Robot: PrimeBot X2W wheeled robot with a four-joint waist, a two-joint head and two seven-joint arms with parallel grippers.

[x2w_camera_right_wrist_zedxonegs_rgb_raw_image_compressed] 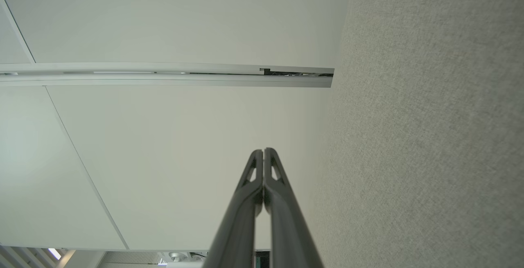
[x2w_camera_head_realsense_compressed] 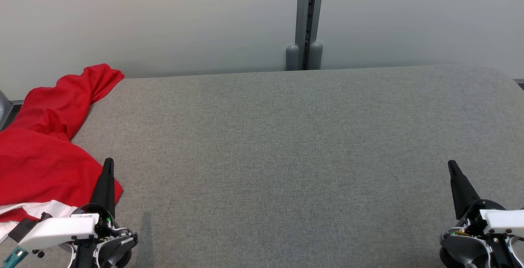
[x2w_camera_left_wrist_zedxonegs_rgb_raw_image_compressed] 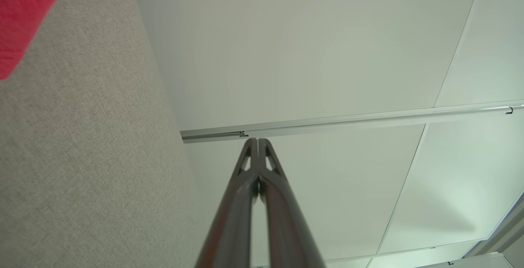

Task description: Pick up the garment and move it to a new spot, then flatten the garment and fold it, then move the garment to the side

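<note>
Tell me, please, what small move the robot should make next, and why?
Probably open the left gripper and ease it leftward onto the red garment. The garment lies bunched at the left end of the grey table, not yet picked up. The left gripper is shut with its tip by the cloth's edge, while the right gripper, also shut, sits far off at the right.

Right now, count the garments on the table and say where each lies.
1. The red garment lies bunched at the left side of the table, beside the left gripper. It runs out of frame, and the white cloth at its near edge may be another piece.
</note>
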